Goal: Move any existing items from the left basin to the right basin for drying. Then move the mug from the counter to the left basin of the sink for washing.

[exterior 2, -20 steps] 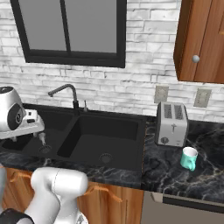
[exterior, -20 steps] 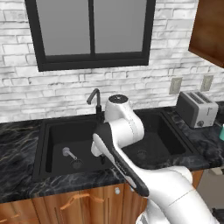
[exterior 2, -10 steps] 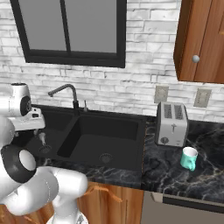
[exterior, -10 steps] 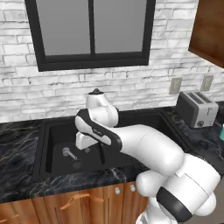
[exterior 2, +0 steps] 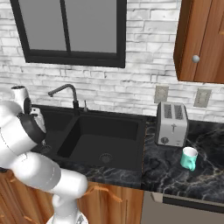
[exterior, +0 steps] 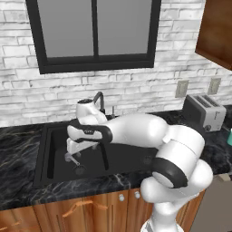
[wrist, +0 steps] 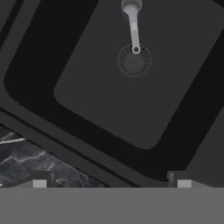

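The small silver-grey utensil [wrist: 132, 24] lies on the floor of the left basin [wrist: 92, 92], its round head away from me and its handle tip over the round drain [wrist: 134, 62]. My gripper [wrist: 109, 181] hangs above the basin, open, with nothing between its fingertips [wrist: 40, 180]. From the left base view the gripper [exterior: 74, 152] is high above the left basin [exterior: 55, 154], well clear of the utensil [exterior: 70, 158]. The wider right basin [exterior 2: 107, 138] holds nothing but its drain [exterior 2: 105, 158]. The teal mug [exterior 2: 189, 158] stands upright on the black veined counter [exterior 2: 175, 177], right of the sink.
A black angular faucet [exterior 2: 65, 93] rises behind the sink divider. A silver toaster [exterior 2: 171, 124] stands on the counter behind the mug. A window and white brick wall back the counter; a wooden wall cabinet [exterior 2: 203, 39] hangs at the upper right.
The arm has swung left from over the sink's middle and brought the open gripper over the left basin, high above the utensil. The utensil and mug have not moved.
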You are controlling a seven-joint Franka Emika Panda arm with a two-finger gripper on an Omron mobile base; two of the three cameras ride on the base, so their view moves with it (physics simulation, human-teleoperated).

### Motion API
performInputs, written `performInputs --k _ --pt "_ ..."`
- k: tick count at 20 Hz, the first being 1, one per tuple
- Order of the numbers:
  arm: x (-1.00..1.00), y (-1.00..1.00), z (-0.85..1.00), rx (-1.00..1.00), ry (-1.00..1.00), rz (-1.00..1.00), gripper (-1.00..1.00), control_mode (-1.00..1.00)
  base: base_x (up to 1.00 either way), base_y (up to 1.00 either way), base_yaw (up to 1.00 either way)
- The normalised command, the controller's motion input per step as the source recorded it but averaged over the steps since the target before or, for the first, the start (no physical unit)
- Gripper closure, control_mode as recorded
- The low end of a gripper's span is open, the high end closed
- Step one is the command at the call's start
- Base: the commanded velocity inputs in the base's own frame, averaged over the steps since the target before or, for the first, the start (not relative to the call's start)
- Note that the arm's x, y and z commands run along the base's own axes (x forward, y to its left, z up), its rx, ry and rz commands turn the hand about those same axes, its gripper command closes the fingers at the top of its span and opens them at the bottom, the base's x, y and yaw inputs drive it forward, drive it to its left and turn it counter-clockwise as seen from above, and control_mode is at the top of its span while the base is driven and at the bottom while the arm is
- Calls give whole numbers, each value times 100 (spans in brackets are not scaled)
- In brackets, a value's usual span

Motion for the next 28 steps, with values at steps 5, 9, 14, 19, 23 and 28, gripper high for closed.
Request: performInputs --k 5,9,14,19,23,28 --pt "25 0 -47 0 -24 -4 -100 -100 0 0 0" --pt "13 0 -49 1 -12 -2 -100 -100 0 0 0" --pt "6 0 -28 3 8 -3 -100 -100 0 0 0" --pt "28 1 -21 0 12 0 -100 -100 0 0 0" --pt "28 3 -24 0 2 0 -100 -100 0 0 0" --pt "18 3 -17 0 0 0 -100 -100 0 0 0"
